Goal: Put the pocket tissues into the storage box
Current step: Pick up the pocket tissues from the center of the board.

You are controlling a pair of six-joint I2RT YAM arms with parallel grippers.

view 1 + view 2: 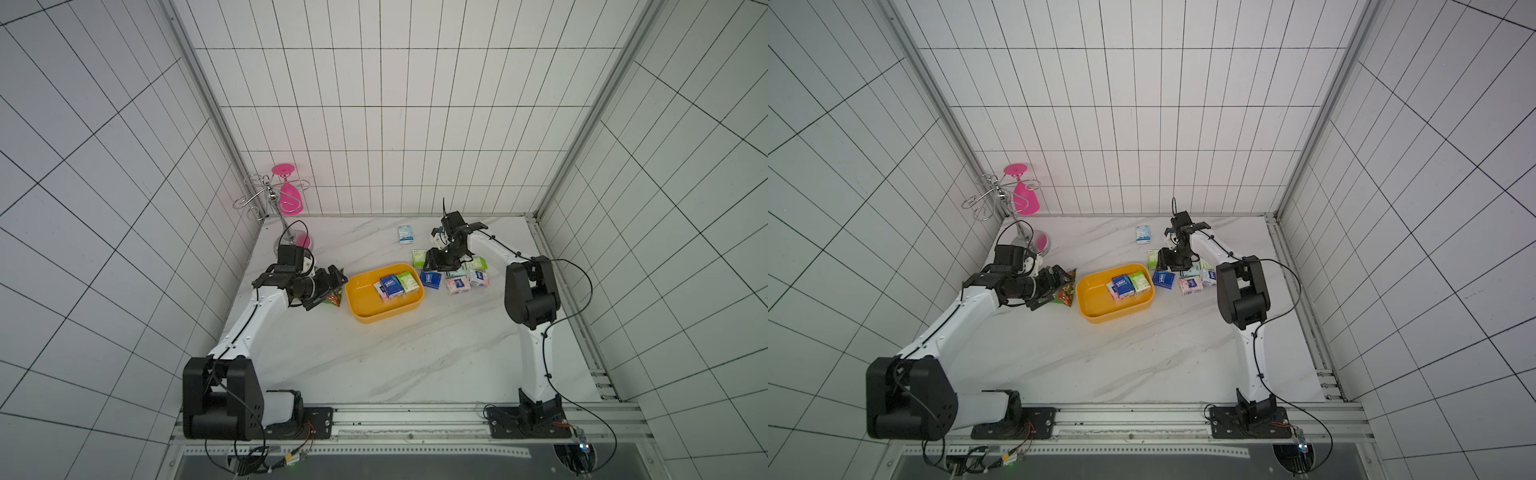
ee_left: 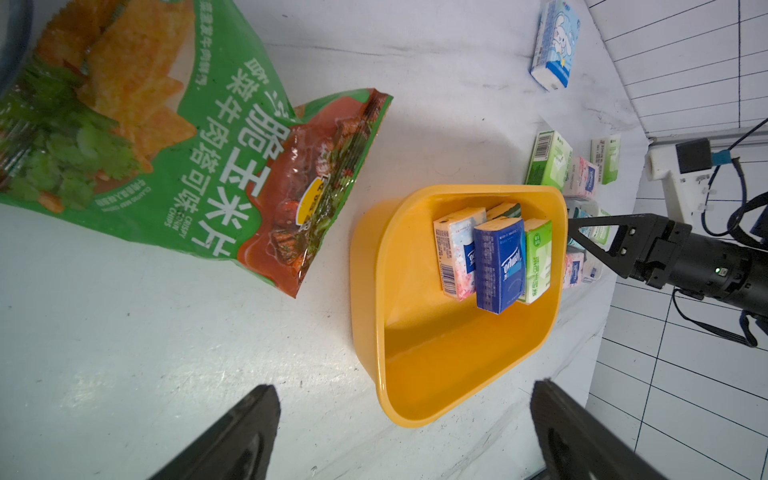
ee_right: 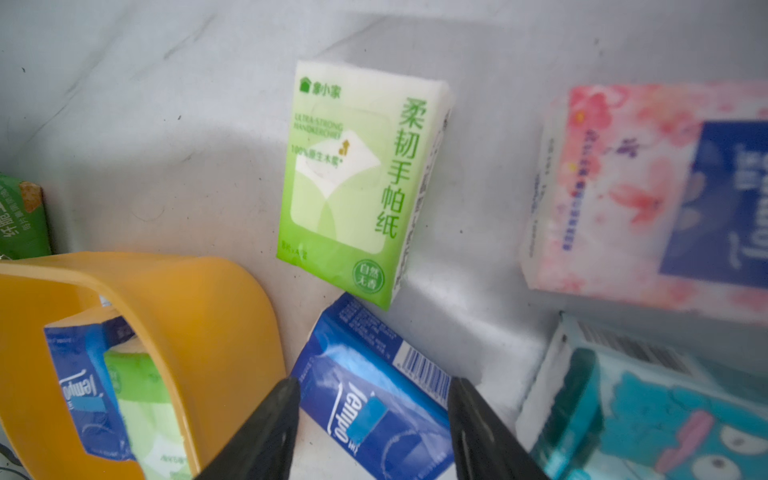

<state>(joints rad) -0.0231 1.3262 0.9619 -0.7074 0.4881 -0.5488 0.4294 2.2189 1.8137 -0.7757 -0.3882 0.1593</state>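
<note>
The yellow storage box [image 1: 365, 316] [image 2: 415, 374] sits mid-table and holds at least four pocket tissues at its right end: dark blue [image 1: 390, 285], green [image 1: 408, 281], pink and one mostly hidden. Several more packets lie right of it. My right gripper [image 1: 442, 266] [image 3: 374, 380] is open and hangs low beside the box wall [image 3: 199, 316]. Its fingers straddle a dark blue packet [image 3: 374, 411] lying on the table. Round it lie a green packet [image 3: 353, 178], a pink one [image 3: 644, 195] and a teal one [image 3: 648, 407]. My left gripper [image 1: 332, 289] [image 2: 405, 386] is open and empty, left of the box.
A green-and-orange snack bag [image 1: 334, 297] [image 2: 166, 145] lies under my left gripper's end. A wire rack with a pink glass [image 1: 286, 195] stands at the back left corner. One white-and-blue packet [image 1: 406, 235] lies alone near the back wall. Tiled walls close in three sides.
</note>
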